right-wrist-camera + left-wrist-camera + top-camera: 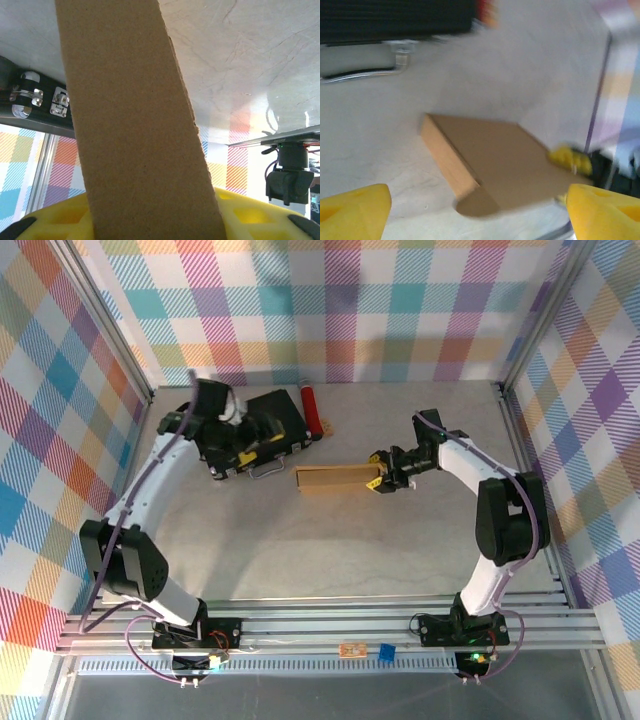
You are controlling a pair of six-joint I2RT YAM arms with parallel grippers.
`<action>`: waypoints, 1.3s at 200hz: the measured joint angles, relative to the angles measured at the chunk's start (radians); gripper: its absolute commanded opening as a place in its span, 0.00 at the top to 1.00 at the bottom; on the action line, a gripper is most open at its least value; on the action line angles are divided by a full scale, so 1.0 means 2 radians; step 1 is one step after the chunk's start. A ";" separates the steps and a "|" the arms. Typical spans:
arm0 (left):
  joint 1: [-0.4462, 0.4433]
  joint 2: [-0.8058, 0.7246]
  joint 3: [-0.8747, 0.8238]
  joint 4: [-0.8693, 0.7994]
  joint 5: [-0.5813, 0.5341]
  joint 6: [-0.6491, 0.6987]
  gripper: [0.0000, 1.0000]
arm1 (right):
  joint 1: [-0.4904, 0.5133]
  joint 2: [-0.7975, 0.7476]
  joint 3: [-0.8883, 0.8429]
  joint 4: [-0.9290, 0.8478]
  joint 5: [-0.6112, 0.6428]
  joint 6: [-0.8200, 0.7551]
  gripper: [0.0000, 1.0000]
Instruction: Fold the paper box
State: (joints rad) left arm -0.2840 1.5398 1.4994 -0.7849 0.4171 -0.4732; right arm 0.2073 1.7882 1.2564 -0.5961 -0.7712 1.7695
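A pale, marbled table top (300, 550) enclosed by plaid panels in many colours. The paper box (335, 478) lies just beside the black case (285, 410), a little clear of the case's metal handle (265, 471) on the side toward the right arm. It appears as a shallow, closed-up brown form, long and narrow from above.

The right gripper (383, 480) sits at the box end farthest from the case. Its yellow fingers (250, 212) flank the cardboard in the right wrist view, so it is judged to be clamped on that end. The left gripper (479, 215) hangs over the case, facing the box, with its fingertips spread wide and nothing between them. A red cylinder (310, 410) lies against the far corner of the case.

Step in hand, as judged: late folding. The body looks formed, while a rounded tab (479, 202) juts from the corner nearer the case, seemingly not yet tucked. The next move probably calls for the free left gripper to reach that end and press the tab home while the right one steadies the box.

The left wrist view is blurred by motion. Cardboard hides the actual pad contact in the right wrist view, and it cannot be told whether the box rests on the table or is slightly lifted. The left arm covers much of the case from above.
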 measured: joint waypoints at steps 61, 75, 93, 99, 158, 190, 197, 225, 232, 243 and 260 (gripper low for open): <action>-0.121 -0.008 -0.014 0.015 -0.088 0.309 0.13 | -0.012 0.059 0.084 -0.071 -0.011 -0.045 0.54; -0.133 -0.006 -0.024 0.025 -0.114 0.362 0.10 | -0.013 0.068 0.097 -0.084 -0.012 -0.054 0.54; -0.142 0.005 -0.023 0.039 -0.137 0.418 0.05 | -0.015 0.075 0.106 -0.093 -0.014 -0.062 0.54; -0.145 0.011 -0.021 0.040 -0.143 0.435 0.03 | -0.015 0.077 0.108 -0.096 -0.014 -0.064 0.54; -0.151 0.081 0.001 0.031 -0.157 0.569 0.00 | -0.025 0.090 0.124 -0.118 -0.021 -0.091 0.54; -0.152 0.117 0.018 0.029 -0.153 0.591 0.01 | -0.026 0.090 0.124 -0.120 -0.021 -0.097 0.54; -0.153 0.122 0.019 0.029 -0.153 0.594 0.02 | -0.026 0.090 0.124 -0.120 -0.021 -0.097 0.54; -0.159 0.135 0.019 0.028 -0.153 0.598 0.09 | -0.026 0.090 0.124 -0.120 -0.021 -0.097 0.53; -0.161 0.135 0.019 0.028 -0.153 0.599 0.11 | -0.026 0.090 0.124 -0.120 -0.021 -0.097 0.53; -0.165 0.135 0.019 0.029 -0.153 0.599 0.16 | -0.026 0.090 0.124 -0.120 -0.021 -0.097 0.52; -0.169 0.135 0.019 0.029 -0.153 0.599 0.19 | -0.027 0.092 0.125 -0.121 -0.020 -0.097 0.51</action>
State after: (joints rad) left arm -0.6216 1.8107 1.5383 -0.7277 0.1108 0.7246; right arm 0.1524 1.9713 1.5059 -0.8375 -0.8116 1.5757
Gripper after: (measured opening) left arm 0.829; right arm 0.487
